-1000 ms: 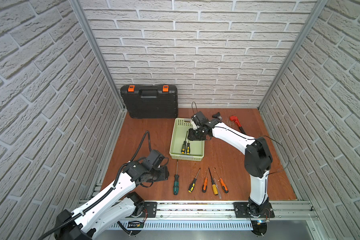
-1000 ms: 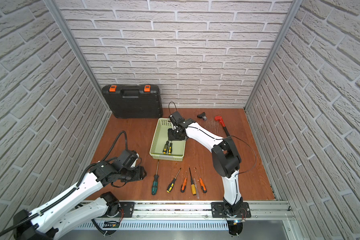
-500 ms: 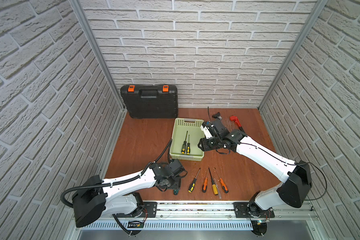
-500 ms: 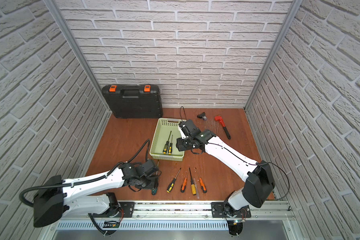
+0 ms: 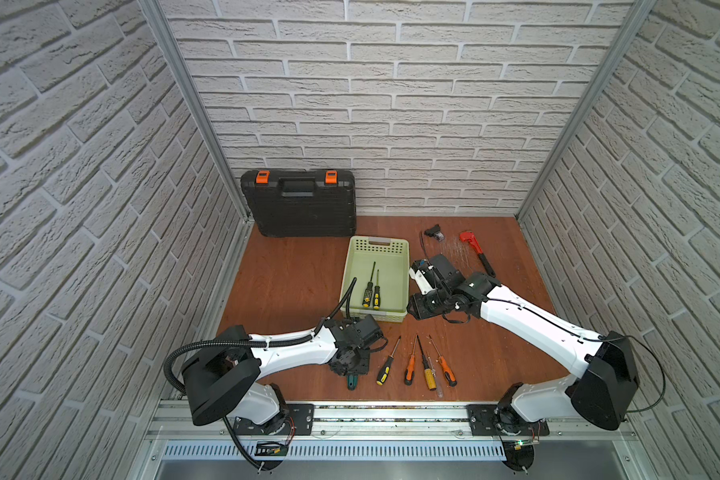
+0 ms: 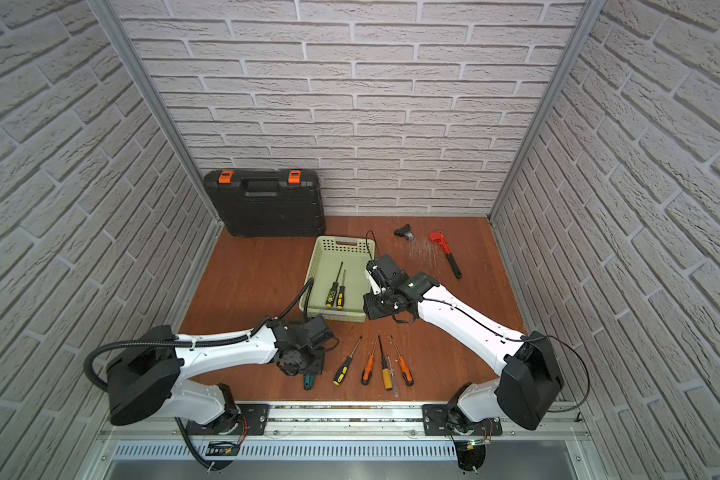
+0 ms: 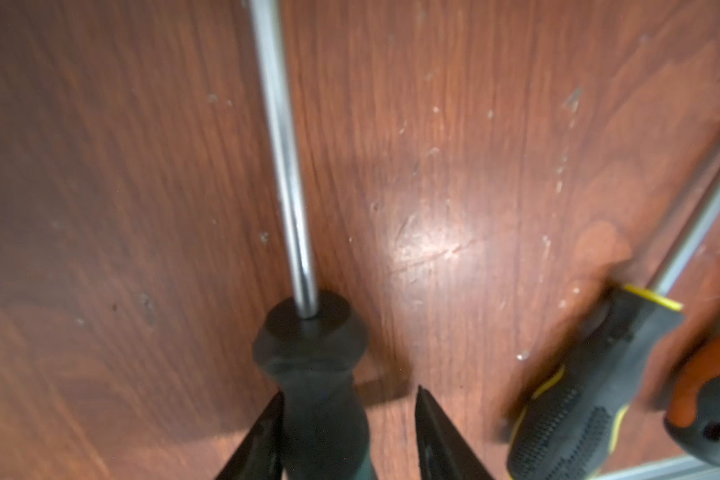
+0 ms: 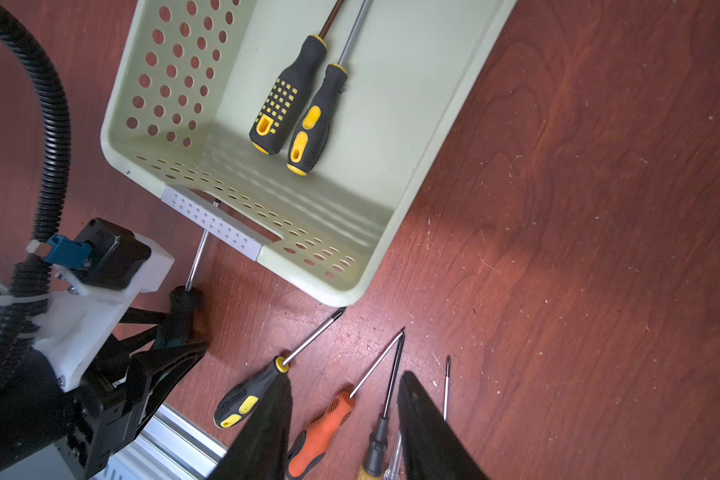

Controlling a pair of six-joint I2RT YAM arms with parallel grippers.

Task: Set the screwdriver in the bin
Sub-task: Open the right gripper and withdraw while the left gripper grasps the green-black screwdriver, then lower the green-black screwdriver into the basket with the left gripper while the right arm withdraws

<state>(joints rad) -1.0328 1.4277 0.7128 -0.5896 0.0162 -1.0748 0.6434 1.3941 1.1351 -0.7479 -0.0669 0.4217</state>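
**A:** Which one are you on, and what does it look like?

**B:** The screwdriver (image 7: 308,353) under my left end effector (image 7: 350,392). It has a stout black handle flaring to a round collar, a teal butt end and a long bright steel shaft.

**A:** Where is it?

**B:** Flat on the tabletop (image 7: 474,166), near the front edge and outside the bin (image 5: 350,270). Its shaft points at the bin's near end wall, and the tip reaches that wall at the handle slot.

**A:** Have you got hold of it?

**B:** Not that I can see. My fingers (image 7: 262,440) straddle the handle. One lies against it, and the other stands clear with bare wood showing in the gap. The wrist view is blurred, so that contact is only my best reading.

**A:** And your right side?

**B:** My right end effector (image 8: 345,374) hangs beside the bin's near corner, above the row of loose screwdrivers (image 5: 409,368), with its jaws apart and empty. Two black-and-yellow screwdrivers (image 8: 292,95) lie side by side inside the bin.
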